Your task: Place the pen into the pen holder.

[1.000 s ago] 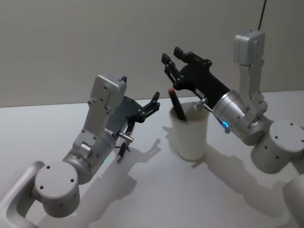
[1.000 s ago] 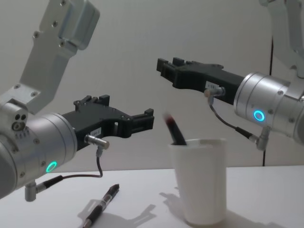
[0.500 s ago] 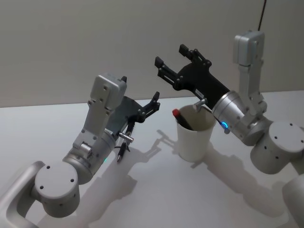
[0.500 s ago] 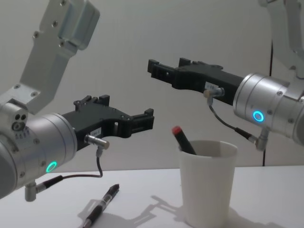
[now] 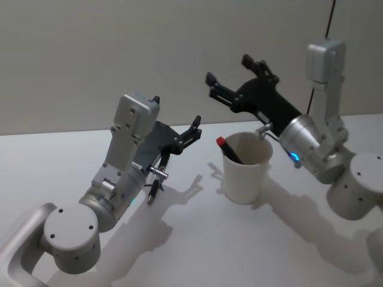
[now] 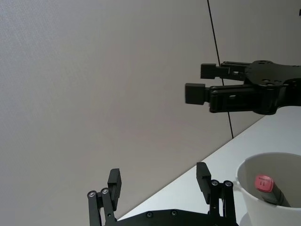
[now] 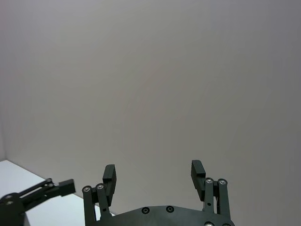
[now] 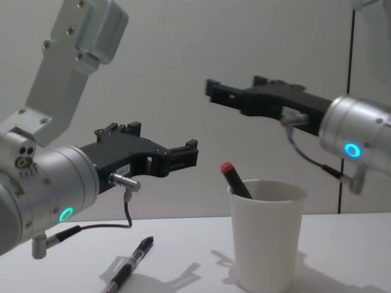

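one pen (image 5: 229, 150) sits inside pen holder (image 5: 244, 179), red cap (image 5: 221, 142) poking over rim. right gripper (image 5: 228, 69), jaws spread and empty, has pulled back rightward just now. left gripper (image 5: 176, 111) idles wide, over second pen (image 8: 131, 262) on table (image 5: 179, 239). drop looks done.

Red-capped pen (image 5: 228, 149) in white pen holder (image 5: 242, 179); right tool (image 5: 229, 69) above, fingers apart

A black pen (image 8: 131, 264) is lying on the white tabletop (image 5: 197, 239), left of its middle and toward the far edge. Behind that far edge a plain pale wall (image 5: 90, 48) is rising, and a thin dark cable (image 8: 352, 61) is hanging down it above the far right corner.
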